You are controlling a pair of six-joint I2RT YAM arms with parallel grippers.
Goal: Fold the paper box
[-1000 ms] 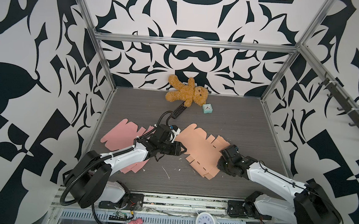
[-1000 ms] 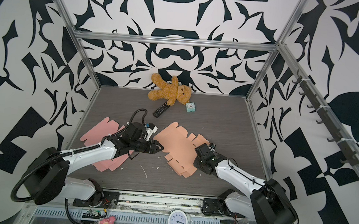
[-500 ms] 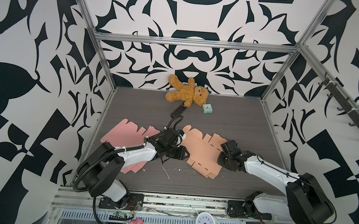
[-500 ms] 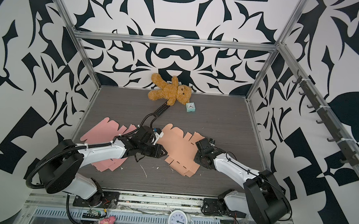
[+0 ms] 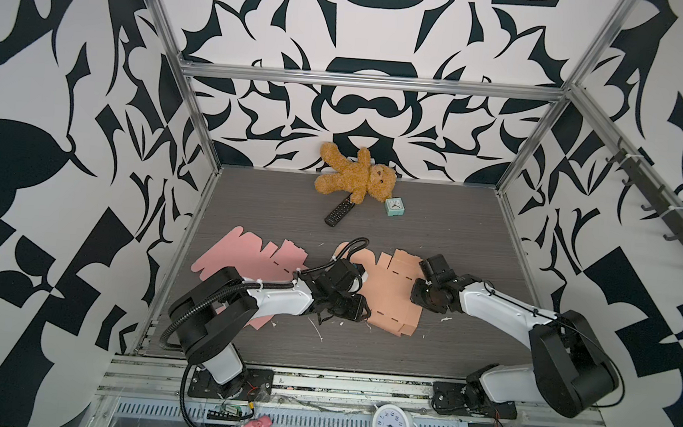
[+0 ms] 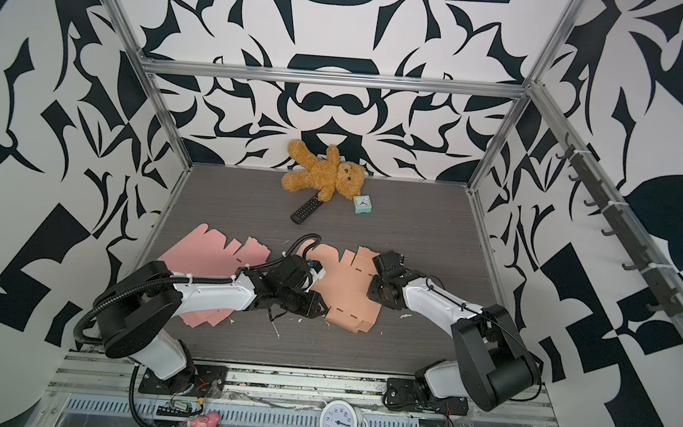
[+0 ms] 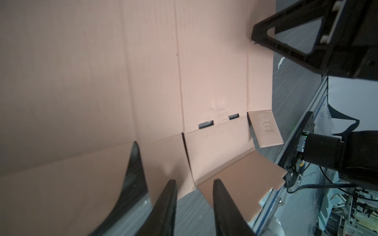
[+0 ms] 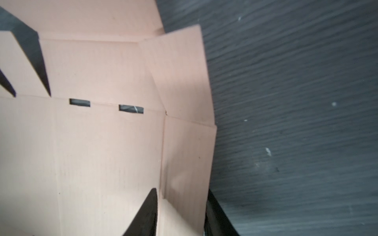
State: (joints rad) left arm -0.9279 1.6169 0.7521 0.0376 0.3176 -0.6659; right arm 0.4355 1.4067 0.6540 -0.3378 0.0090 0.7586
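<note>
The flat paper box (image 5: 387,297) lies on the table (image 5: 331,222) between the arms, its right edge flap running lengthwise between the part-open jaws of the right gripper (image 8: 182,212), while the left gripper (image 7: 194,204), narrowly parted and empty, sits at the opposite edge

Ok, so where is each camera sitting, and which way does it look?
Both top views: high at the front, looking down on the table, the orange paper box and both whole arms.
Left wrist: on the left arm, looking past the left gripper across the box.
Right wrist: on the right arm, right gripper straddling the box's edge.
Shared: the box.
</note>
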